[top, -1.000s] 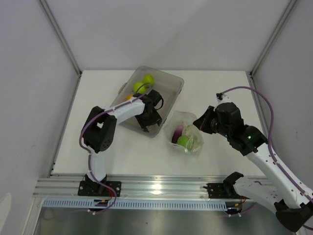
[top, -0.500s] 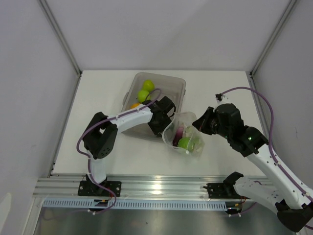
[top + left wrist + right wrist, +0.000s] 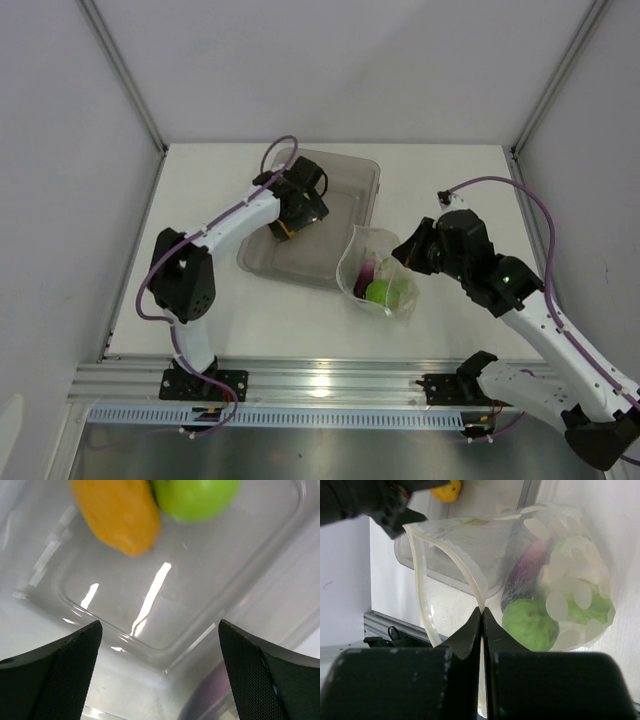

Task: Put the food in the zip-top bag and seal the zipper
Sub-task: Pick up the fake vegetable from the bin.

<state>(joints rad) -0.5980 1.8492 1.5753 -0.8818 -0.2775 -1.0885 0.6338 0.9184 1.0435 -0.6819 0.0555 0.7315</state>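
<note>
Arm on the left reaches out from its base to the far-left part of the grey translucent rigid plastic tray, wrist tipped down, its left gripper spread wide with nothing between the fingers. In the wrist view an oblong orange toy fruit and a round green toy fruit lie touching on the tray floor just ahead of the fingertips. The orange one is on the left, its long axis slanting across the line of approach, and the green one is on the right. This arm is plainly the nearer to both, and a short advance forward and down would likely bring either between the fingers. Just beside the tray's near-right corner sits the clear, thin, crinkly zip-top bag, its mouth lifted and turned toward the tray. Inside it are a second round green fruit, a dark purple eggplant-like piece and a white-and-green cauliflower-like piece. Right of the bag, well apart from the tray, the right gripper is pressed together on the bag's rim at the pale strip of the zipper, its arm bent at the elbow and reaching in from the side. The zipper stands unsealed.
</note>
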